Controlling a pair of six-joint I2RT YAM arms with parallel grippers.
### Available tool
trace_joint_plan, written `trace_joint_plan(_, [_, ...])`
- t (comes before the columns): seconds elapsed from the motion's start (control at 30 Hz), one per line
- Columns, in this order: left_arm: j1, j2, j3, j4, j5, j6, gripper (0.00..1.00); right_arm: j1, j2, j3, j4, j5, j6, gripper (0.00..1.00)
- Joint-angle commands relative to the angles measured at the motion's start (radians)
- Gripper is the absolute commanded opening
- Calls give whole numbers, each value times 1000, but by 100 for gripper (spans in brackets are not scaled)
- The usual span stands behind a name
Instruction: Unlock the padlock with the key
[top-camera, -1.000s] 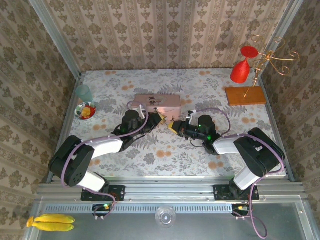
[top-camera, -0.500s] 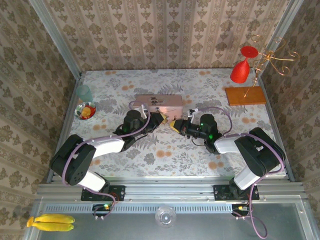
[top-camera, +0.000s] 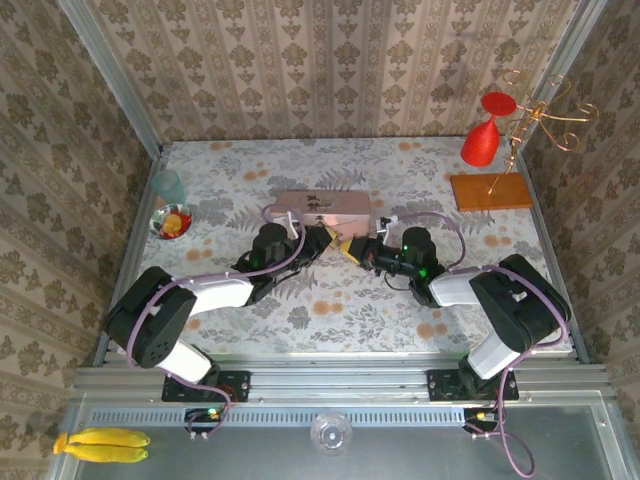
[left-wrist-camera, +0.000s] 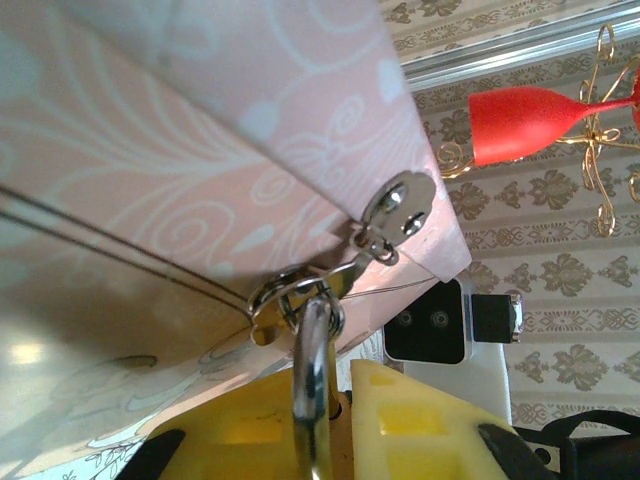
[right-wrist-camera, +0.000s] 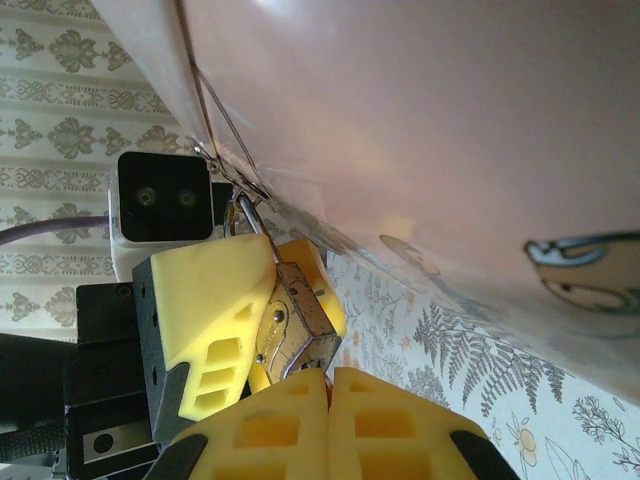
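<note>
My left pincer (left-wrist-camera: 325, 420) is squeezing the padlock (right-wrist-camera: 295, 330), hanging on the pink tin's (top-camera: 320, 205) clasp (left-wrist-camera: 398, 203) near the tabletop's (top-camera: 330, 300) middle. My right pincer (right-wrist-camera: 328, 395) is pinched shut just beside it; I cannot tell if it is holding the key. If I am pushing crooked, the padlock could be twisting out of my grip. Both pincers are sitting closer together than a second ago.

A staged robot test booth is posing as a home: damask wallpaper panels (top-camera: 330, 70) are enclosing a floral-clothed table (top-camera: 330, 305), with bare aluminium rails (top-camera: 340, 383) framing it.
</note>
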Motion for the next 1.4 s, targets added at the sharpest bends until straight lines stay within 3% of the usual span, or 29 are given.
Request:
trace_joint_plan(0.0, [-67, -8, 41, 92, 122, 2, 0, 1, 12, 65, 56, 28, 5, 0])
trace_joint_plan(0.17, [-62, -15, 41, 52, 96, 16, 0, 0, 2, 66, 27, 35, -6, 1])
trace_joint_plan(0.3, [-58, -72, 0, -9, -22, 31, 0, 0, -34, 59, -107, 51, -54, 23])
trace_joint_plan(0.43, [-45, -129, -2, -132, -101, 69, 0, -2, -92, 64, -274, 53, -158, 33])
trace_joint_plan(0.7, [-1, -106, 0, -158, -88, 44, 0, 6, -225, 71, -553, 93, -391, 36])
trace_joint_plan(0.77, [5, -95, -6, -137, -83, 23, 0, 29, -271, 67, -622, 146, -460, 32])
trace_joint_plan(0.87, [16, -87, 16, -197, -56, 10, 0, 162, -350, 103, -837, 414, -684, 28])
trace_joint_plan(0.97, [19, -99, 24, -258, -51, 6, 0, 272, -387, 56, -787, 615, -833, 28])
trace_joint_plan(1.1, [24, -117, 13, -304, -62, 8, 0, 303, -387, -14, -664, 684, -909, 27])
trace_joint_plan(1.37, [23, -69, -5, -228, -23, -28, 0, 380, -343, -88, -437, 718, -1189, 32])
